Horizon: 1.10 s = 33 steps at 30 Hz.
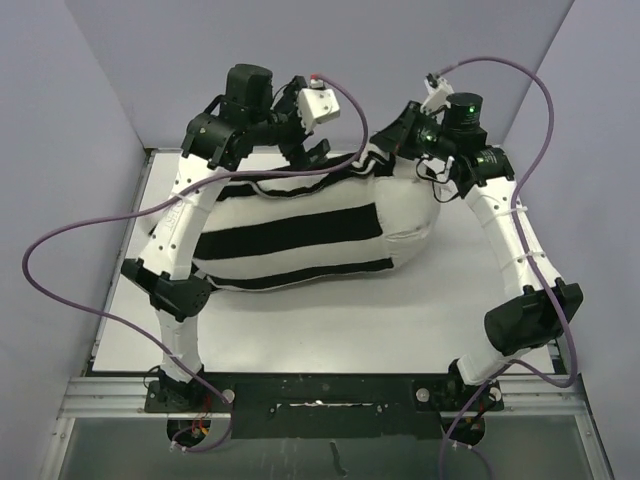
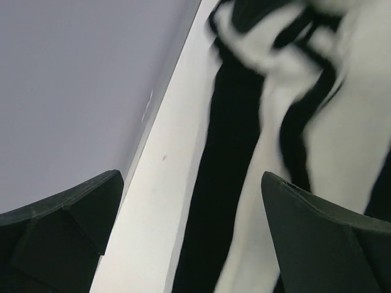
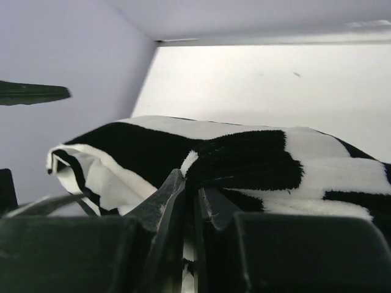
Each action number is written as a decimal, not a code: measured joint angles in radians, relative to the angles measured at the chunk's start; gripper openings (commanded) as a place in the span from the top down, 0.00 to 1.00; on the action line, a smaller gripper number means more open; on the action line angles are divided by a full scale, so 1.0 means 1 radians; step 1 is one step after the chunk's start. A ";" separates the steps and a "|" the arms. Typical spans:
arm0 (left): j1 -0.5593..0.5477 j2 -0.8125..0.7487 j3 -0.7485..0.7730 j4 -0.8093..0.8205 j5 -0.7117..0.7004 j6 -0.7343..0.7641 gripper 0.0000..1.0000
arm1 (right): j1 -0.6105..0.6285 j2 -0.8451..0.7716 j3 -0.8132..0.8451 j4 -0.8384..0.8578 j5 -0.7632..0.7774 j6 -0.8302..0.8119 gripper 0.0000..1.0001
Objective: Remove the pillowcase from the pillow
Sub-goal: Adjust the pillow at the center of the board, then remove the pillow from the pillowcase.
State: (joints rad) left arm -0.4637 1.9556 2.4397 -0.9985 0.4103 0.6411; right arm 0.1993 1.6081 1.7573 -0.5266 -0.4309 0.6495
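The big soft pillowcase with broad black and white stripes point(image 1: 290, 235) point(image 2: 232, 122) point(image 3: 244, 159) is held up by the right claw over the flat white counter point(image 1: 400, 310) point(image 2: 165, 183) point(image 3: 256, 79) and covers most of the plump plain white pillow point(image 1: 415, 215). The pillow's bare rounded end bulges out of the cover on the near side of the right claw point(image 1: 385, 150) point(image 3: 189, 183). That claw is raised high at the far edge of the bundle with its two dark fingers pressed together on a rumpled fold of the striped cloth. In its own wrist view the pinched fabric rises straight out from between the fingertips, a black band above them and a loose white-lined flap drooping off to the left. Just to the left of it hangs the left claw point(image 1: 308, 152) point(image 2: 190, 183), spread as wide as it goes with nothing between its fingers point(image 2: 317, 238). From its wrist view a twisted, blurred bunch of the striped cover lies beyond the fingertips, apart from both of them, with a bare strip of counter running along the left side of the cloth. Past both claws stand the pale lilac walls point(image 1: 300, 40), and purple cables point(image 1: 60, 240) loop out from the arms on either side.
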 measured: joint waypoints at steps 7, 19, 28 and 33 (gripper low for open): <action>-0.063 0.025 0.216 -0.044 0.130 -0.164 0.02 | 0.110 -0.043 0.051 0.088 -0.095 -0.006 1.00; -0.194 -0.101 -0.234 -0.016 0.123 -0.325 0.02 | 0.193 -0.047 0.089 -0.042 0.078 0.032 1.00; -0.274 -0.218 -0.402 0.168 -0.122 -0.384 0.06 | 0.356 -0.122 0.089 -0.092 0.370 0.043 1.00; -0.280 -0.221 -0.374 0.175 -0.131 -0.417 0.50 | 0.410 -0.164 0.089 -0.111 0.441 0.051 1.00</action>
State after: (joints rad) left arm -0.7433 1.7344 2.0659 -0.8230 0.2794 0.2237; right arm 0.6098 1.4445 1.8458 -0.6380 0.0097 0.7006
